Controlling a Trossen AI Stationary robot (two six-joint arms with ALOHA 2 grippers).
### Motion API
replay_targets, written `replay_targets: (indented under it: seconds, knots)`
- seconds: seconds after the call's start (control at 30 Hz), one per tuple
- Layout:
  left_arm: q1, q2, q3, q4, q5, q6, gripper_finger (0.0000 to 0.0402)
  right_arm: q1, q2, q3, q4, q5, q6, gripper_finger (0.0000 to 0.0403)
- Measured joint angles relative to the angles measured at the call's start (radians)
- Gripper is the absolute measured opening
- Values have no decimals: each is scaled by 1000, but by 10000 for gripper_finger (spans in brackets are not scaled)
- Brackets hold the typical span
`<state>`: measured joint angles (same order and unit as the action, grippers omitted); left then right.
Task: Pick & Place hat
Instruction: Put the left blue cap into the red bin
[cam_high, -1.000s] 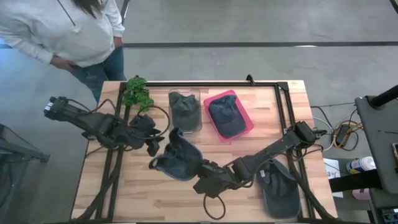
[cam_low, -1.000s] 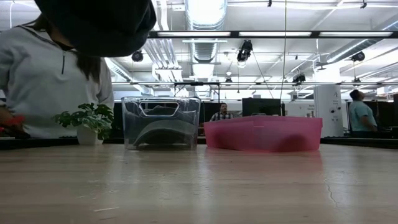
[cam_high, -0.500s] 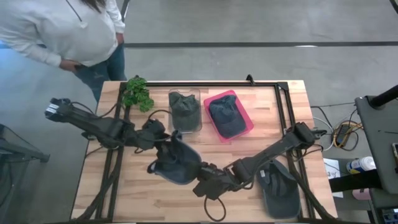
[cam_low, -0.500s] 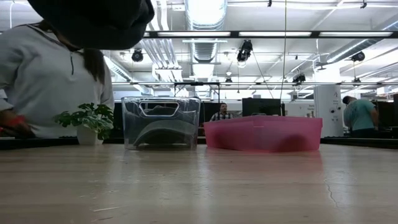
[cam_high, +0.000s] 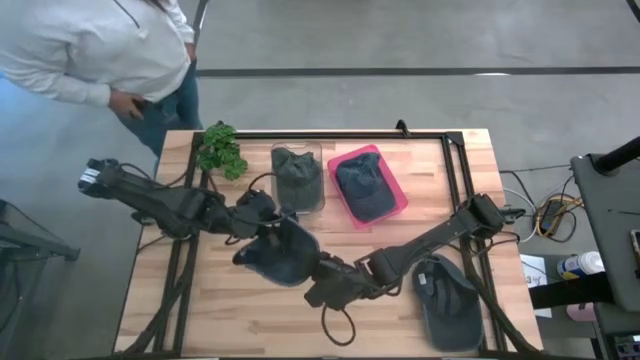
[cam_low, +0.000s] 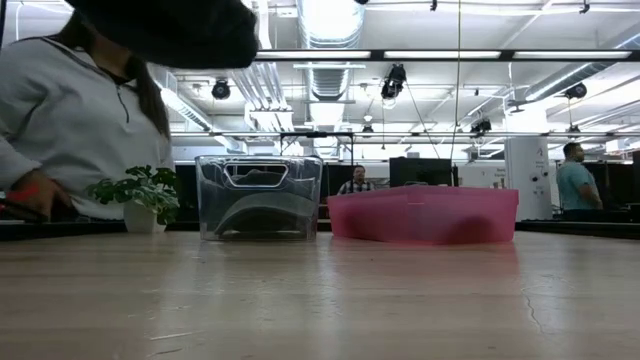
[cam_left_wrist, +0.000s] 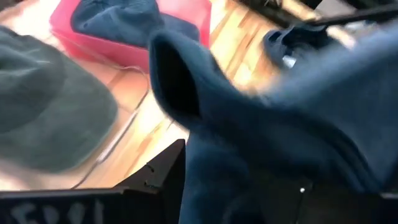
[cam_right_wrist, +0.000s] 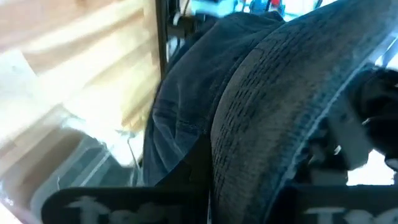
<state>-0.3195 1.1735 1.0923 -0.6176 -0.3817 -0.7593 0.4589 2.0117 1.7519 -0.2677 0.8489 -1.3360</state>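
A dark blue hat (cam_high: 285, 250) hangs in the air between my two grippers over the middle of the table. In the low view the hat (cam_low: 170, 30) is well above the tabletop. My left gripper (cam_high: 268, 212) is at its far-left side, part open around it. My right gripper (cam_high: 318, 283) is at its near-right side, shut on it. The hat fills the left wrist view (cam_left_wrist: 280, 112) and the right wrist view (cam_right_wrist: 261, 93). My left gripper has a thick fold of the hat's cloth (cam_left_wrist: 211, 162) between its two part-open fingers, at the hat's far-left edge (cam_high: 272, 225), coming from the table's left. The hat is lifted clear of the table. My right gripper has the hat's near-right edge (cam_high: 308, 272), a stitched curved band of cloth (cam_right_wrist: 249, 124), between its fingers, coming from the table's right and near side. The cloth hides the fingertips.
A clear bin (cam_high: 297, 178) holding a dark green hat and a pink bin (cam_high: 367, 185) holding a blue hat stand toward the far edge. Another dark hat (cam_high: 447, 298) lies at the near right. A small plant (cam_high: 220, 148) stands far left. A person (cam_high: 100, 50) is beyond the far-left corner.
My left gripper has moved toward the table's right, in to the hat's far-left side. My right gripper has shifted slightly left with the hat. In the low view the hat is still about as high above the table.
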Motion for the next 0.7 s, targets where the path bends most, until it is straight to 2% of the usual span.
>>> replay_targets:
  seconds: [0.1,0.27,0.43,0.7]
  knots:
    - [0,-7,44,-119,0,-13,165,-13,0,0,-5,36,0,13]
    - [-3,-13,53,-157,0,10,165,-28,0,0,13,73,-13,13]
    - [-2,-27,53,-298,-37,28,165,-25,0,-1,13,75,-51,13]
    - [-3,-82,57,-311,-92,52,165,-37,0,-1,22,78,-52,13]
